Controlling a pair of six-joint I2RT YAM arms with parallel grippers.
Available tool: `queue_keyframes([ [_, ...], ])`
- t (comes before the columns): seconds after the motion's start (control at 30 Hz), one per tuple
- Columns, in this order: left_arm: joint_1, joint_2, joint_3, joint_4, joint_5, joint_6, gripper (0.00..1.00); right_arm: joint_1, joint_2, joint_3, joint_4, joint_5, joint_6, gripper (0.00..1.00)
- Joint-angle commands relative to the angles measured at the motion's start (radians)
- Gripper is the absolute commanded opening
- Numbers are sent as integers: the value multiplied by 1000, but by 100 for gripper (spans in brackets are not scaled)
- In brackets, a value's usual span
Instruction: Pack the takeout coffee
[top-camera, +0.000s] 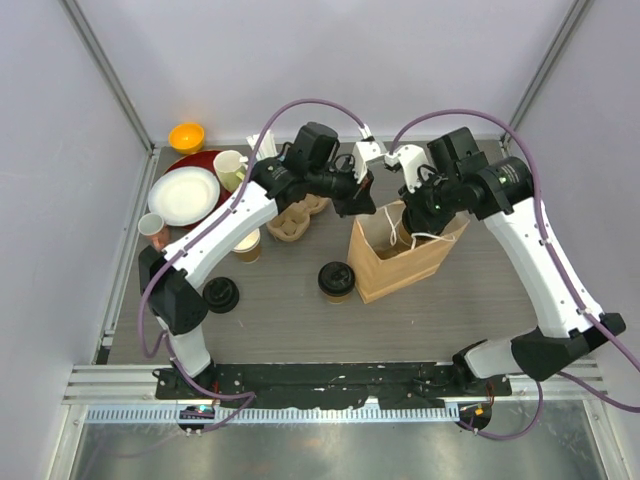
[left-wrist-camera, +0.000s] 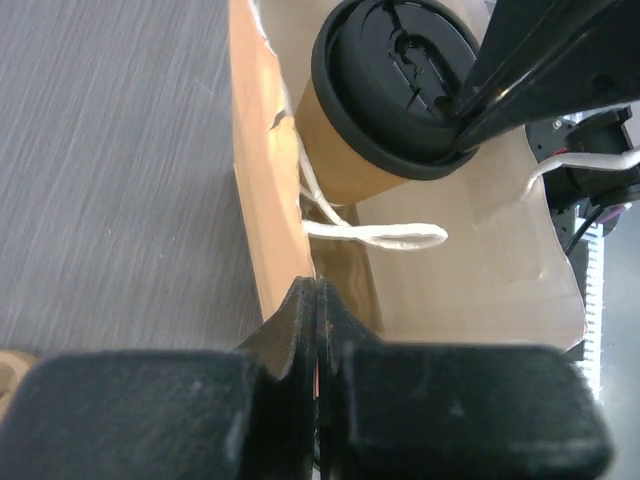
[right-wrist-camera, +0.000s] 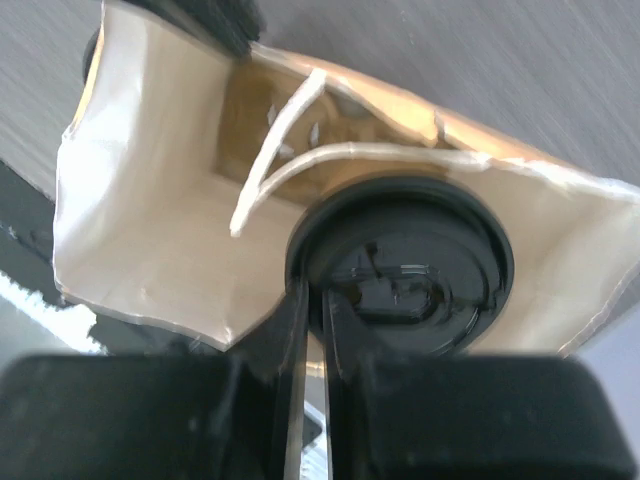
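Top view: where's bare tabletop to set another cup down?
Free: the near strip of table in front of the paper bag and the lidded cup; also the patch between the bag and the right arm. Crowded: back left, with plates, mug, cup carrier, open cup and loose lid.

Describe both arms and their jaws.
The left arm and right arm match: white shells over the long links, black joints and bases, bolted to a black rail. A purple cable loops along each. The jaws are black and blocky, with flat inner faces.
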Motion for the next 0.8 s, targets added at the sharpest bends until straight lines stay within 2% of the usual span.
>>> queue_keyframes([
  [0.0,0,-5,53,0,128,94,0,-1,39,0,-116,-23,-80,1],
  [0.23,0,-8,69,-62,189,204,0,-3,73,-47,-110,-52,-207,1],
  [0.27,0,-8,69,-72,199,221,0,-3,76,-51,-110,-63,-264,1],
  [0.4,0,-8,64,-89,225,229,0,-3,83,-60,-85,-68,-348,1],
  [0.77,45,-19,61,-98,272,266,0,-69,24,-173,-99,-92,-441,1],
])
